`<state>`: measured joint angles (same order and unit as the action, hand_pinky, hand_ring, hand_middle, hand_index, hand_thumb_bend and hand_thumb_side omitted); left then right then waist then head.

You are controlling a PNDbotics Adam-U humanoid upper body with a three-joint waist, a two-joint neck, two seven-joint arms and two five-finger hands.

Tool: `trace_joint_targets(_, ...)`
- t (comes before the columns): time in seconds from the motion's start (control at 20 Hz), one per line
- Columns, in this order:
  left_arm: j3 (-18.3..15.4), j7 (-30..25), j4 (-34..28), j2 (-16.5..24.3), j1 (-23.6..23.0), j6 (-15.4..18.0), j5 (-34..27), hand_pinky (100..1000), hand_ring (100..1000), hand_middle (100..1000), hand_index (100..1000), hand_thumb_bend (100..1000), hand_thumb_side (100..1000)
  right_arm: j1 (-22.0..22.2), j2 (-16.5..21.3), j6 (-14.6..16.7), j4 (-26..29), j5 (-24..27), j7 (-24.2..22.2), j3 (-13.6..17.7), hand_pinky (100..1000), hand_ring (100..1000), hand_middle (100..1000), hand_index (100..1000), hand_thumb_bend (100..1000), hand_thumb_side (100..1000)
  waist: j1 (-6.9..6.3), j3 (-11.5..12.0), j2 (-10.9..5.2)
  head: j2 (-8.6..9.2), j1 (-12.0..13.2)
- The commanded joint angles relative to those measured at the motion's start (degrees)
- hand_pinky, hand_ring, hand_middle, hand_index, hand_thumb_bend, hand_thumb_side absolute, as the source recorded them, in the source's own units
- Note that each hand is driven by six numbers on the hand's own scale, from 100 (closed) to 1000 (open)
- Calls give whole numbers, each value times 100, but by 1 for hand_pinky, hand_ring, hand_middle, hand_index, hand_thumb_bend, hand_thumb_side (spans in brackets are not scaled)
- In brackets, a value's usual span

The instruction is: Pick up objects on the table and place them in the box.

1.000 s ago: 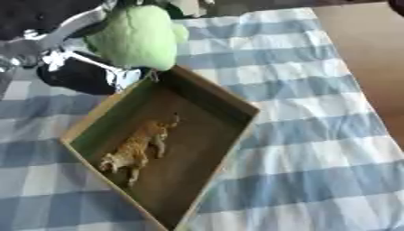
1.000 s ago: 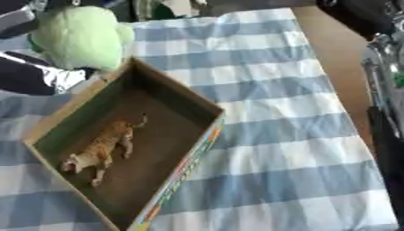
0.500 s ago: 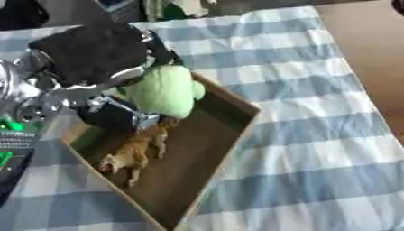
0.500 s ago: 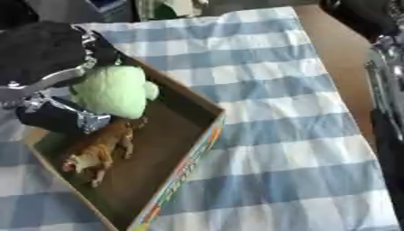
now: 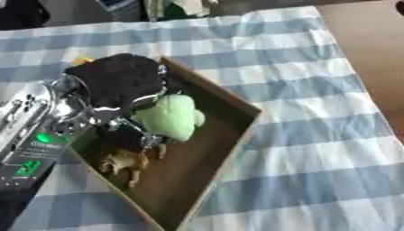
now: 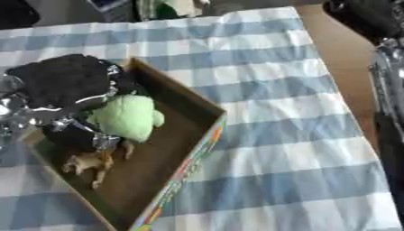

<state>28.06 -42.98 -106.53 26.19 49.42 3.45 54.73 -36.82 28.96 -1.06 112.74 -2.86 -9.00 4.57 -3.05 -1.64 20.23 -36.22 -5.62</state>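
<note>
- On my left hand (image 5: 118, 85) the fingers (image 5: 134, 128) are curled down round the green plush toy (image 5: 170, 116), pinching it from its left side, so the hand is clamped on it.
- The back of that hand is a black block with silver joints just below it; it sits over the box's upper left corner and hides that part of the box.
- I see the plush as a pale green rounded lump, inside the box (image 5: 229, 149) near its upper left end; I cannot tell whether it touches the box floor or hangs just above it.
- Just below the plush a small tan toy animal (image 5: 126, 162) lies on the brown floor of the box, its legs spread, close to the fingertips.
- The box is a shallow open cardboard tray lying askew on the table, its long side running from upper right to lower left; in the right eye view its outer right wall shows a coloured printed strip (image 6: 189, 167).
- It rests on a blue-and-white checked tablecloth (image 5: 315, 135).
- Something small and yellow (image 5: 80, 60) peeks out just behind my hand, too little to identify.
- My right arm (image 6: 387, 90) shows as a dark shape along the right edge; I see only part of its hand.
</note>
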Motion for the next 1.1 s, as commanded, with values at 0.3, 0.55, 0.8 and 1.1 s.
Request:
trace_joint_targets(0.3,-63,-510,-8,14,43,318,308,803,939,856,965,383,949,-70,74,0,101,56,11,72,815,787,595,806,100,562,38,1,-106,57,23)
trace_joint_targets(0.55,-180,-559,-46,-14,25,317,330,834,973,892,986,494,1000,-67,64,-5,96,55,27,81,815,787,593,806,100,561,46,10,-120,56,21)
trace_joint_targets(0.8,-448,-302,-226,-74,19,106,175,805,950,863,970,397,1000,-60,53,-15,103,59,43,85,815,787,593,804,100,560,45,23,-141,36,26)
trace_joint_targets(1.1,-1119,190,-616,-121,58,-335,-165,758,916,835,939,100,856,-48,60,-33,118,55,85,106,814,787,592,803,100,559,34,36,-144,56,14)
